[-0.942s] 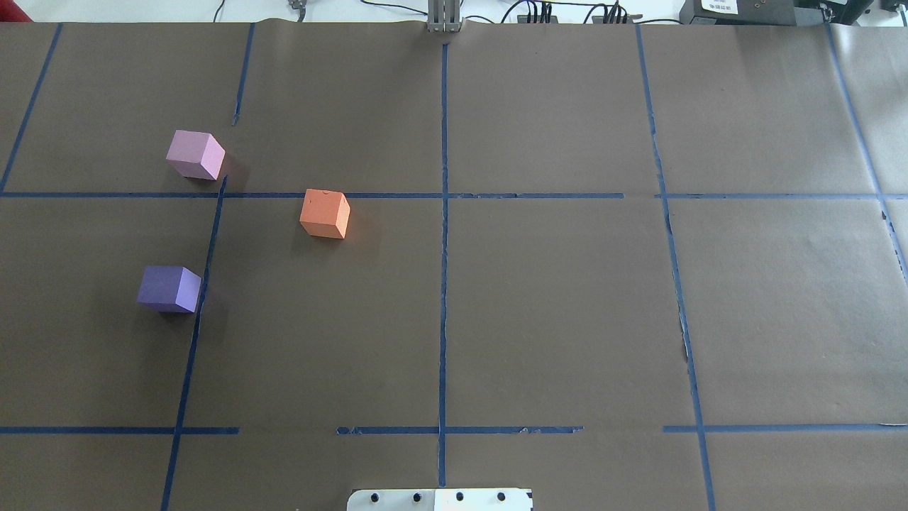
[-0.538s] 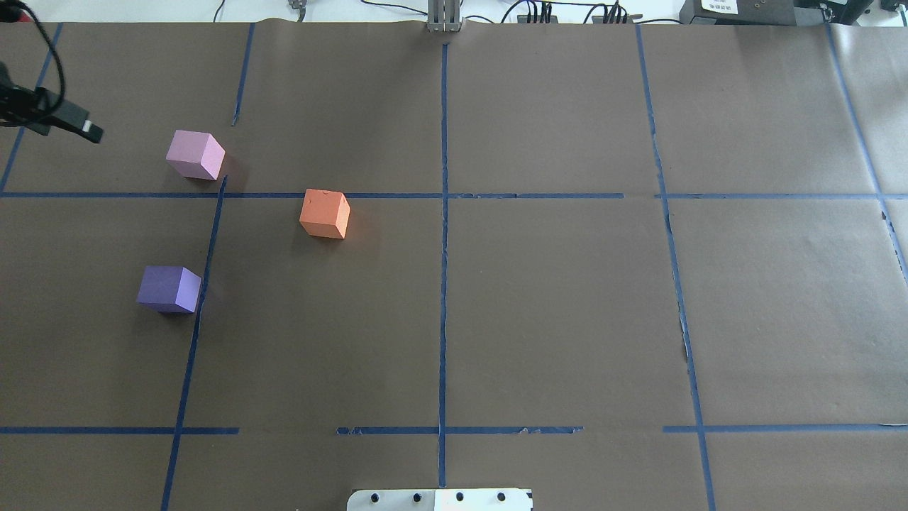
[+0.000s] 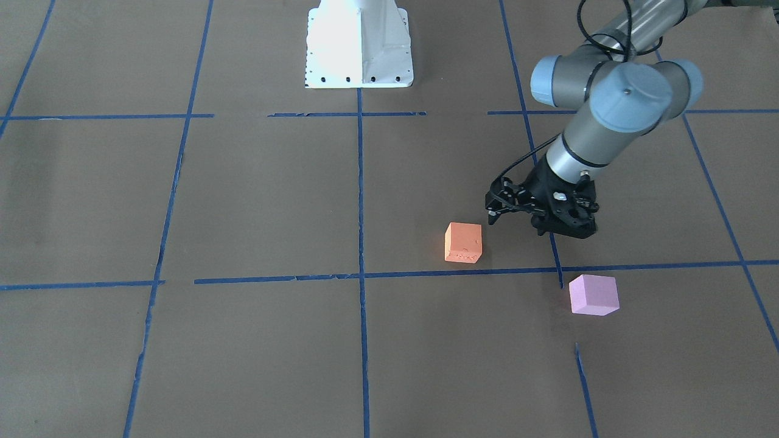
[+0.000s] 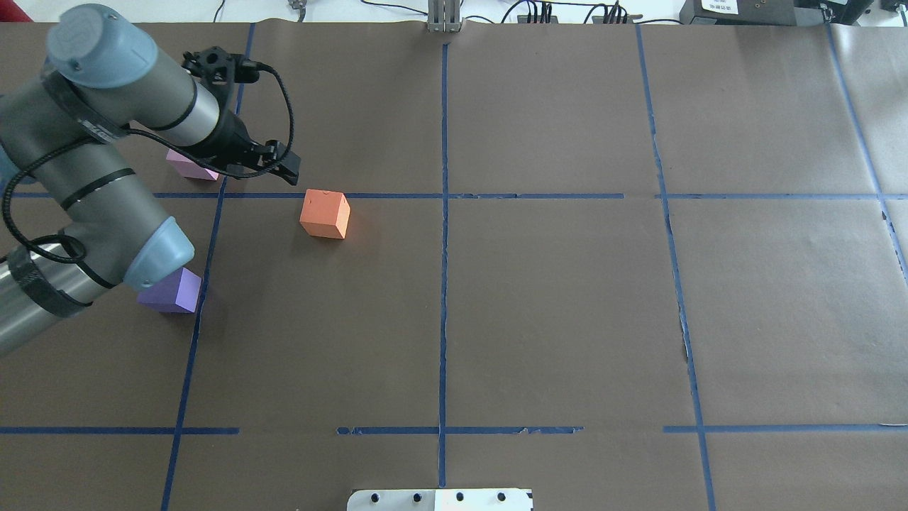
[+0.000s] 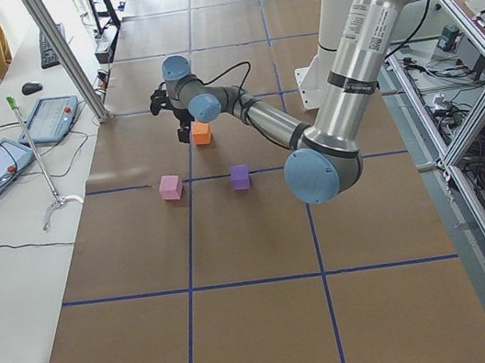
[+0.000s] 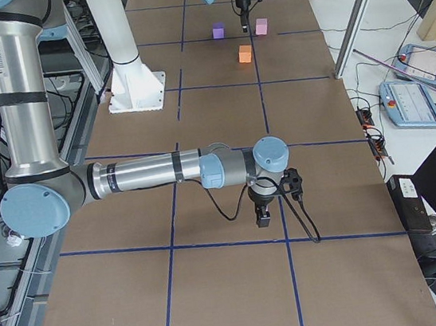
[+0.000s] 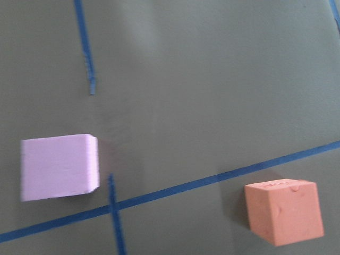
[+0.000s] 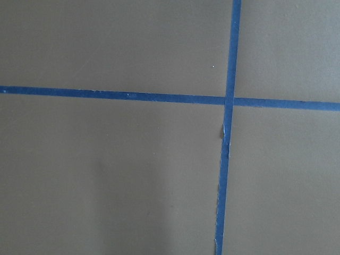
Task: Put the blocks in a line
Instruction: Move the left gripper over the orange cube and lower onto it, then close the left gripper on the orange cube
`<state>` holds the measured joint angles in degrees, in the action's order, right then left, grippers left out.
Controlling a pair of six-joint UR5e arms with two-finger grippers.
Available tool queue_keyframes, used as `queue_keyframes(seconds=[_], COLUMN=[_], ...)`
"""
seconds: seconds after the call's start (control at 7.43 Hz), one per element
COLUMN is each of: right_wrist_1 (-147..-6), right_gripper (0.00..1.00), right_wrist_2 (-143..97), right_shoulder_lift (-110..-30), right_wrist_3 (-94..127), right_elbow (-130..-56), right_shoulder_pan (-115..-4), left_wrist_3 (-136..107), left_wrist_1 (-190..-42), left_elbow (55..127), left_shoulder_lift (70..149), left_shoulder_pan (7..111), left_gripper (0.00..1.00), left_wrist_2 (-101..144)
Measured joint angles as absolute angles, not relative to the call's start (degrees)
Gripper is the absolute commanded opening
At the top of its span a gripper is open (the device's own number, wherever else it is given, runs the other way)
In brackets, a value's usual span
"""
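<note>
We're looking at the left arm (image 4: 106,188): silver-grey tubes, pale blue joint caps (image 4: 99,35). A black cable (image 4: 290,106) loops just behind the black left gripper (image 4: 289,167). The white base plate (image 3: 359,48) carries small dark screws (image 3: 348,79).

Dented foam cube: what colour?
Orange. The small dented foam cube shows best in the left wrist view.

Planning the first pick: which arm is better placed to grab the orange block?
Left. Its tool hangs close beside the orange block; the right tool is far away from it.
</note>
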<state>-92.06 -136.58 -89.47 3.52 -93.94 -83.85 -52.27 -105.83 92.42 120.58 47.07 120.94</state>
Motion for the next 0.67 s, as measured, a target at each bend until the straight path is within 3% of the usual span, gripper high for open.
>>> queue_keyframes(seconds=[0.67], right_wrist_1=[-92.0], right_gripper=[1.00], right_wrist_2=[-136.6], right_shoulder_lift=[-89.5], right_wrist_3=[3.5], right_elbow=[-93.9], right_shoulder_pan=[-83.8], left_wrist_3=[-61.4], left_wrist_1=[-106.0], left_elbow=[85.3], left_shoulder_lift=[125.2], left_shoulder_pan=[41.0], left_gripper=[1.00], left_wrist_2=[112.7])
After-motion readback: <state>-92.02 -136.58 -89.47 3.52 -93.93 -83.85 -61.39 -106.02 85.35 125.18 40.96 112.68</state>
